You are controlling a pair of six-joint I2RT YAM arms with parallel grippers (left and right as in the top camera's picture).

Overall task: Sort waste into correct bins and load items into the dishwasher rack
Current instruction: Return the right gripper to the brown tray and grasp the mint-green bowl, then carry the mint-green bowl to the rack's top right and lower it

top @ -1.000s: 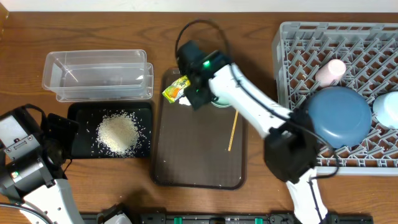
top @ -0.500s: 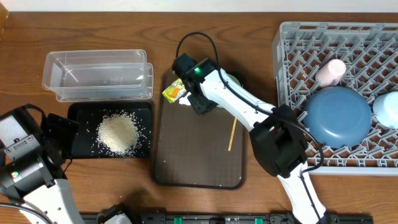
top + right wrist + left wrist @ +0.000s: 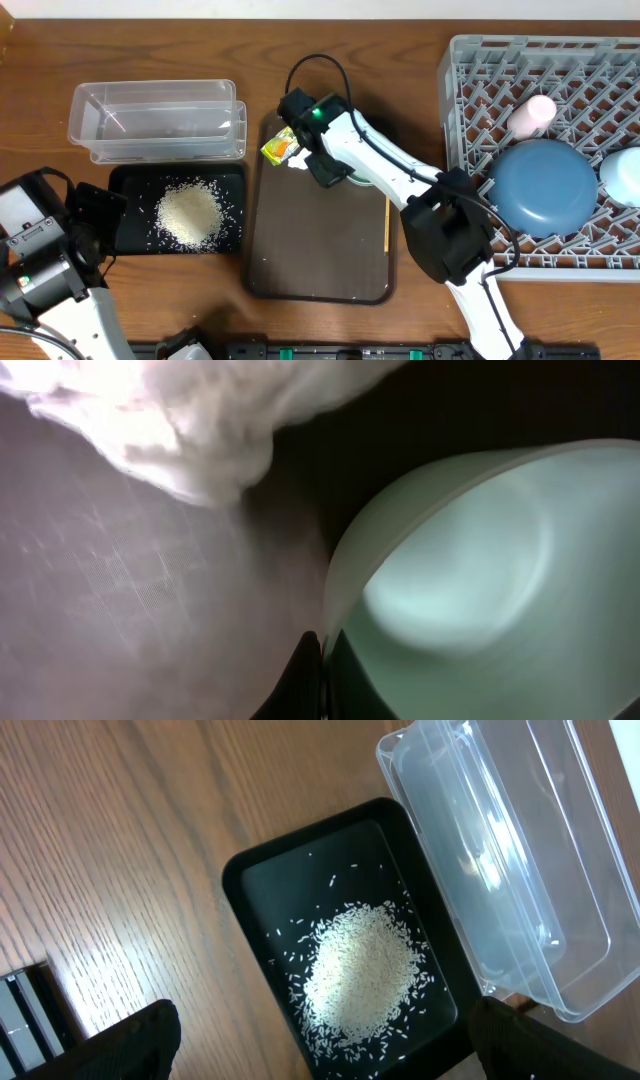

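The right gripper sits at the rim of the mint-green bowl. One dark fingertip shows just outside the rim, and a dark edge appears just inside it. The gap looks narrow, but whether the jaws are actually clamped on the rim cannot be told.

The left gripper hangs with its fingers spread wide and holds nothing.

**Hazards**
- The rim is thin and the bowl looks smooth, so a shallow or off-centre pinch could let it slip or swing on lifting.
- The crumpled white tissue lies just beside the bowl. A finger could snag it and carry it toward the dishwasher rack.
- The snack wrapper is near the wrist, and a sweep of the arm could push it off the brown serving tray.
- The wooden stick lies along the tray's right side, between the bowl and the rack.

**Materials and shapes**
- The bowl is round, matt and pale.
- The tissue is soft and irregular.
- The tray has a faintly scratched, dull surface.
- The wrapper is a creased yellow-green foil.
- The rack is a rigid grey lattice. It already carries the dark-blue bowl, upturned, the pink cup and the light-blue bowl.
- Below the left gripper, loose rice grains are heaped in the shallow black tray.
- Beside the black tray stands the clear tub, glossy and rectangular.
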